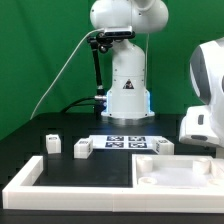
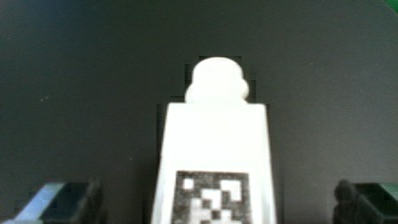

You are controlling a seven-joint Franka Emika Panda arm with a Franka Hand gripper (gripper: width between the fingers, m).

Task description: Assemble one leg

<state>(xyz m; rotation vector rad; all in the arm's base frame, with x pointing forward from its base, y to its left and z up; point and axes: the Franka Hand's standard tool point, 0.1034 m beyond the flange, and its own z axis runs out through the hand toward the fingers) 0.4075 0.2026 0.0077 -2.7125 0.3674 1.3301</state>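
In the wrist view a white leg (image 2: 217, 140) lies on the black table, with a rounded peg at its far end and a black-and-white tag on its face. My gripper (image 2: 214, 203) is open, with one dark finger (image 2: 63, 200) on each side of the leg and a clear gap between each finger and the leg. In the exterior view the arm's white hand (image 1: 203, 110) hangs at the right over the table. Small white legs stand there near the marker board: two on the left (image 1: 52, 143) (image 1: 82, 148) and one on the right (image 1: 140, 146) (image 1: 163, 146).
The wide white tray-shaped piece (image 1: 25, 175) with raised rims lies along the front of the table. The marker board (image 1: 127, 141) lies flat in the middle. The robot's white base (image 1: 125, 85) stands behind it, with a cable hanging down on the exterior view's left.
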